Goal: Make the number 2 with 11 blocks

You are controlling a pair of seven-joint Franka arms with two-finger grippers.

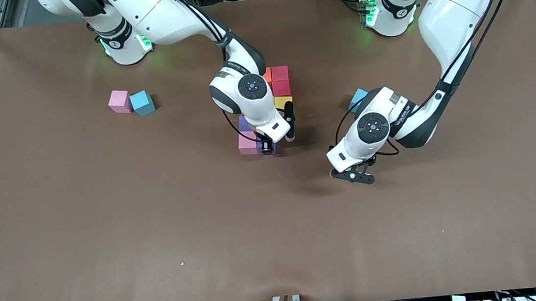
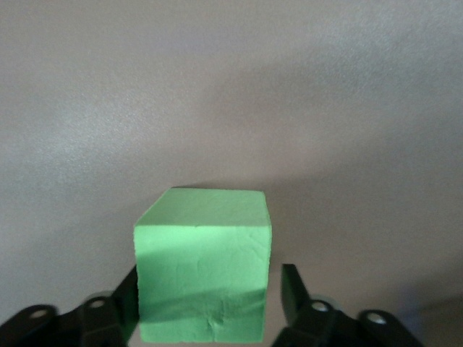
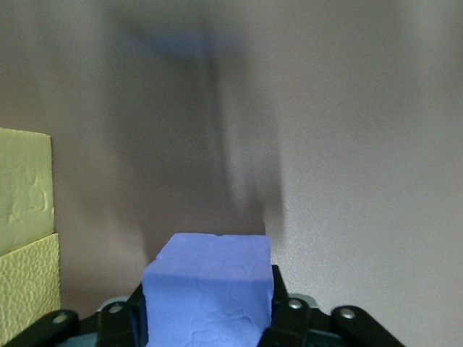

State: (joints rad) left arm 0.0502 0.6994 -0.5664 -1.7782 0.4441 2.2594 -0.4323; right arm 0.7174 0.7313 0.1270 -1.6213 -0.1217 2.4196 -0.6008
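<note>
Quick rundown of where you're at. The half-built number 2 [image 1: 282, 89] sits around the middle of the tabletop [image 1: 109, 234], a bit toward the edge where the arm bases are. At that end there's an orange cube [image 1: 267, 74] beside a red cube [image 1: 279, 73], then another red one [image 1: 281, 88] and a yellow cube [image 1: 283, 102] running down toward the front-camera edge. Your right arm covers a good chunk of the rest.

The right gripper [image 1: 267, 146] is down at the front-camera end of the digit. Its claw is opening around a purple cube [image 3: 206, 293], letting it go. That cube touches a pink cube [image 1: 246, 143], and a second purple block [image 1: 244, 122] peeks out just past the pink one.

The left gripper [image 1: 355, 175] is low over bare tabletop, toward the left arm's end and apart from the digit. Its wrist view shows the green cube [image 2: 202, 278] sitting between the claw's fingers [image 2: 293, 289]. I think there's a sliver of gap on one side, so it looks not quite clamped. In the front view the gripper hides the green cube.

A loose pink block [image 1: 119, 101] touches a light-blue cube [image 1: 142, 103] toward the right arm's end. Another light-blue one [image 1: 357, 98] pokes out beside the left arm.
</note>
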